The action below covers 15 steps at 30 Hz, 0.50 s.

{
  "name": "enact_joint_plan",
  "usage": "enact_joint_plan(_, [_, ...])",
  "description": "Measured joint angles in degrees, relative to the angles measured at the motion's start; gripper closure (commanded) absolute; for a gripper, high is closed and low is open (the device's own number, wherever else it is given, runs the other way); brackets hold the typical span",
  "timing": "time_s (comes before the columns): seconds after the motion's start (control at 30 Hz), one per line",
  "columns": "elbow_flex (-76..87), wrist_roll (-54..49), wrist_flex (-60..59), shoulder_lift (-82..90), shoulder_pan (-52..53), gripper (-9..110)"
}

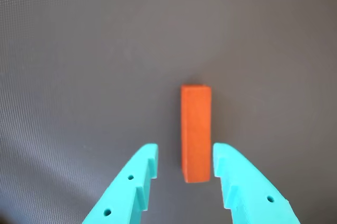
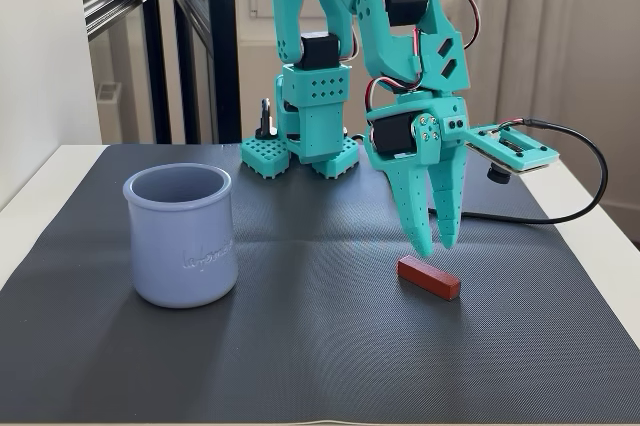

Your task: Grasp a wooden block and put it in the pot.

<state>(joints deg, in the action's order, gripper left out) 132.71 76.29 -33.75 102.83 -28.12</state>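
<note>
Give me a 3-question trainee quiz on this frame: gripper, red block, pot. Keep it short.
1. True or false: the gripper is already shut on the wooden block.
2. Multiple choice: in the fixed view, where is the pot relative to the block? A) to its left B) to its right C) behind it, beside the arm's base
3. Short answer: in the wrist view, what lies between the gripper's fingers?

Key:
1. False. The fingers are spread and poised just above the block, which lies flat on the mat.
2. A.
3. The near end of the block, with a gap on each side.
</note>
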Motion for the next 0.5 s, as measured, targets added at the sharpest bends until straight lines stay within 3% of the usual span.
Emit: enact_joint_plan(0.5, [-0.4,5.0,1.6,-5.7,0.4,87])
